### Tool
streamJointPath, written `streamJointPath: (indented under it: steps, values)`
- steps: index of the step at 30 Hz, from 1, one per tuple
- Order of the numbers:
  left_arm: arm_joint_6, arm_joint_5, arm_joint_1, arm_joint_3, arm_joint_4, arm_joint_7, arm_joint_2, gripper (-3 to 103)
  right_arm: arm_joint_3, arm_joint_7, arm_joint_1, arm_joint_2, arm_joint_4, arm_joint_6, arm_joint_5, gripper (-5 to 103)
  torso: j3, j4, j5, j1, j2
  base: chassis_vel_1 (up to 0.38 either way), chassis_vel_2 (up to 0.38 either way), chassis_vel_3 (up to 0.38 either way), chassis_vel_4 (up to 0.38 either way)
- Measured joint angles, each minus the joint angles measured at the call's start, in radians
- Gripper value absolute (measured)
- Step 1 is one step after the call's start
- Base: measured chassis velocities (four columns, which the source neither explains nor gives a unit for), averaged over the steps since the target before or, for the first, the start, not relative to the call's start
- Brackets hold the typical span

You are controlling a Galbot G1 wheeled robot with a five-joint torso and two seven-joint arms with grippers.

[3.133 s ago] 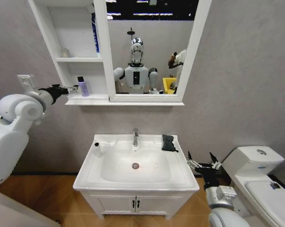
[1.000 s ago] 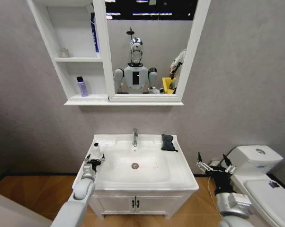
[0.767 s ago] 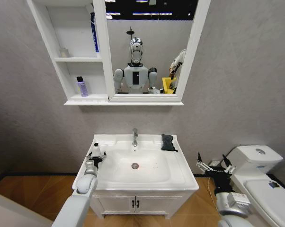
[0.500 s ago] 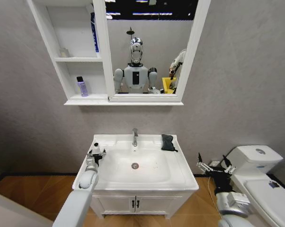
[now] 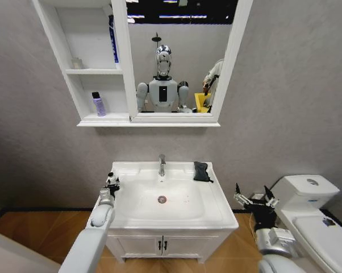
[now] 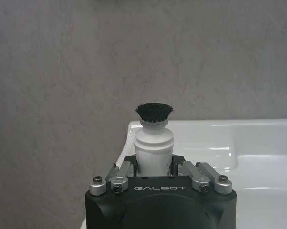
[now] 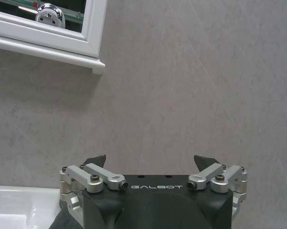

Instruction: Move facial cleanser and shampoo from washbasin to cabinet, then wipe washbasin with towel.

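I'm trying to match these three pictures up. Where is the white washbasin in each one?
Head view: the washbasin sits at lower centre, below the mirror.
Left wrist view: its rim runs behind the white bottle held in the left gripper.
Right wrist view: a white corner beside the open right gripper.
Shared landmark: the grey wall behind it.

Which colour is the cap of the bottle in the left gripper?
Black, on a white bottle; clearest in the left wrist view.

Two bottles: a white one (image 6: 154, 143) on the washbasin (image 5: 216, 213), a purple one (image 5: 97, 104) in the cabinet (image 5: 57, 40); one towel (image 5: 201, 171).
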Motion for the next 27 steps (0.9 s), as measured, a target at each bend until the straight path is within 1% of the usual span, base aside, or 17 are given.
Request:
streamJointPath:
  steps: [1,3,4,5,6,8,9,11,12,13,15,16,17,21,22,26,27]
  values:
    - [0.0,0.0,0.0,0.0,0.0,0.0,0.0,35,0.0,0.0,0.0,0.0,0.0,0.0,0.0,100,0.0,0.0,0.0,0.0,0.0,0.0,0.0,0.0,0.0]
    - [0.062,-0.062,0.046,0.001,-0.198,-0.047,0.063,34,-0.006,0.0,0.0,0.0,0.0,-0.001,-0.003,100,0.0,0.0003,-0.0002,0.0,0.0,0.0,0.0,0.0,0.0]
    - [0.062,-0.062,0.046,0.001,-0.198,-0.047,0.063,34,-0.006,0.0,0.0,0.0,0.0,-0.001,-0.003,100,0.0,0.0003,-0.0002,0.0,0.0,0.0,0.0,0.0,0.0]
    - [0.132,-0.148,0.051,0.008,-0.329,-0.098,0.114,34,-0.009,0.0,-0.001,0.001,-0.001,-0.001,-0.007,100,0.0,0.0001,0.0008,0.0,0.0,0.0,0.0,0.0,0.0]
    - [0.132,-0.148,0.051,0.008,-0.329,-0.098,0.114,34,-0.009,0.0,-0.001,0.001,-0.001,-0.001,-0.007,100,0.0,0.0001,0.0008,0.0,0.0,0.0,0.0,0.0,0.0]
    - [0.292,-0.428,-0.012,0.04,-0.522,-0.247,0.252,34,-0.017,0.0,-0.007,0.004,-0.003,0.003,-0.014,100,0.0,0.0,-0.0001,0.0,0.0,0.0,0.0,0.0,0.0]
    - [0.292,-0.428,-0.012,0.04,-0.522,-0.247,0.252,34,-0.017,0.0,-0.007,0.004,-0.003,0.003,-0.014,100,0.0,0.0,-0.0001,0.0,0.0,0.0,0.0,0.0,0.0]
    - [0.384,-0.617,-0.123,0.047,-0.621,-0.319,0.386,34,-0.019,-0.002,-0.022,0.009,-0.007,0.015,-0.02,100,0.0,-0.0002,0.0003,0.0,0.0,0.0,0.0,0.0,0.0]
    - [0.409,-0.693,-0.182,0.049,-0.648,-0.348,0.44,34,-0.019,-0.005,-0.028,0.011,-0.008,0.021,-0.022,100,0.0,-0.0004,0.0006,0.0,0.0,0.0,0.0,0.0,0.0]
    - [0.409,-0.693,-0.182,0.049,-0.648,-0.348,0.44,34,-0.019,-0.005,-0.028,0.011,-0.008,0.021,-0.022,100,0.0,-0.0004,0.0006,0.0,0.0,0.0,0.0,0.0,0.0]
    - [0.447,-0.833,-0.314,0.063,-0.669,-0.39,0.529,34,-0.018,-0.011,-0.039,0.013,-0.01,0.03,-0.025,100,0.0,-0.0002,0.0005,0.0,0.0,0.0,0.0,0.0,0.0]
    - [0.478,-1.007,-0.644,0.188,-0.582,-0.424,0.614,34,-0.021,-0.015,-0.042,0.013,-0.009,0.034,-0.027,100,0.0,-0.0001,0.0003,0.0,0.0,0.0,0.0,0.0,0.0]
    - [0.478,-1.007,-0.644,0.188,-0.582,-0.424,0.614,34,-0.021,-0.015,-0.042,0.013,-0.009,0.034,-0.027,100,0.0,-0.0001,0.0003,0.0,0.0,0.0,0.0,0.0,0.0]
    - [0.486,-1.058,-0.968,0.377,-0.409,-0.416,0.587,34,-0.023,-0.015,-0.044,0.015,-0.003,0.034,-0.032,100,0.0,0.0001,0.0003,0.0,0.0,0.0,0.0,0.0,0.0]
    - [0.486,-1.058,-0.968,0.377,-0.409,-0.416,0.587,34,-0.023,-0.015,-0.044,0.015,-0.003,0.034,-0.032,100,0.0,0.0001,0.0003,0.0,0.0,0.0,0.0,0.0,0.0]
    - [0.472,-1.005,-1.151,0.5,-0.184,-0.35,0.487,34,-0.014,-0.015,-0.055,0.017,0.006,0.036,-0.031,100,0.0,-0.0003,0.0004,0.0,0.0,0.0,0.0,0.0,0.0]
    - [0.472,-1.005,-1.151,0.5,-0.184,-0.35,0.487,34,-0.014,-0.015,-0.055,0.017,0.006,0.036,-0.031,100,0.0,-0.0003,0.0004,0.0,0.0,0.0,0.0,0.0,0.0]
